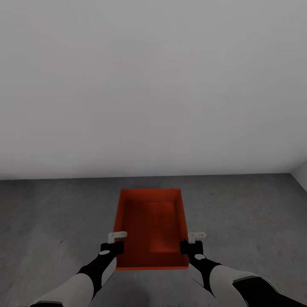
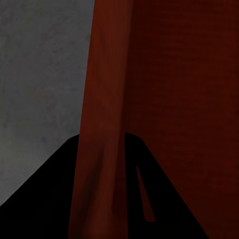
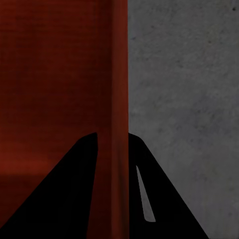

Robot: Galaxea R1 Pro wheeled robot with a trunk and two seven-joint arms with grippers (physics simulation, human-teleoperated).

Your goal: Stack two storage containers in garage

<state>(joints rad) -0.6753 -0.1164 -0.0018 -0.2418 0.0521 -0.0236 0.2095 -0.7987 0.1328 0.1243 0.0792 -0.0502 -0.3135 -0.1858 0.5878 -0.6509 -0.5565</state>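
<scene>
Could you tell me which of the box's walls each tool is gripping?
The two long side walls: left tool on the box's left wall, right tool on its right.

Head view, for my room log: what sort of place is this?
Probably a garage or bare utility room: rough grey concrete-like floor, plain pale wall, no furnishings near the red-orange box both grippers hold.

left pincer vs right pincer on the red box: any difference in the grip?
The left pincer clamps the storage container's left side wall; the right pincer clamps its right side wall. In the left wrist view the wall leans between the fingers; in the right wrist view it runs straight. Shared: each straddles a wall with one finger inside and one outside, near the container's near end, above the grey floor.
</scene>
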